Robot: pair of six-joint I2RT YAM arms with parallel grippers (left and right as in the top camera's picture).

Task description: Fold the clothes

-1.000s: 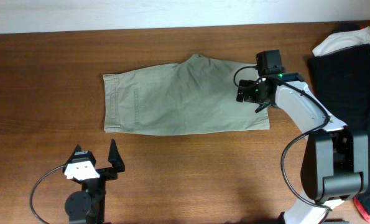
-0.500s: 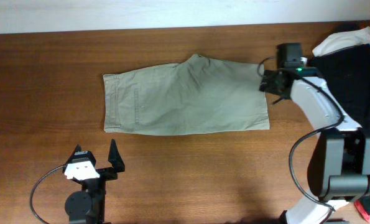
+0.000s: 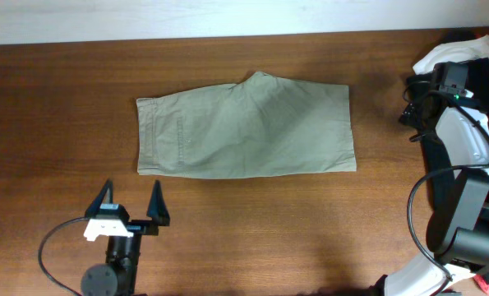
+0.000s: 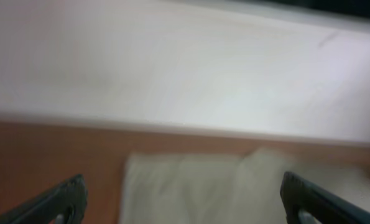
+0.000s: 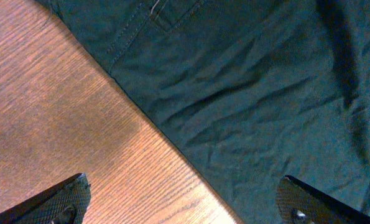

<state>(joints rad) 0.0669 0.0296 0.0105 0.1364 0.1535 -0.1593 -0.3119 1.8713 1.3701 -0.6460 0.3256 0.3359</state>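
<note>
The pale khaki shorts lie flat and folded in half on the wooden table, waistband at the left. They show blurred in the left wrist view. My left gripper is open and empty near the front edge, below the shorts' left end. My right gripper is open and empty at the far right, away from the shorts, over the edge of the dark garment. Its fingertips straddle that edge and bare wood.
A large dark navy-black garment lies at the right edge with a white cloth tucked behind it. A pale wall runs behind the table.
My right gripper has left the shorts' right end and swung right to the dark garment's edge. The left gripper has shifted slightly. The shorts have not moved.
</note>
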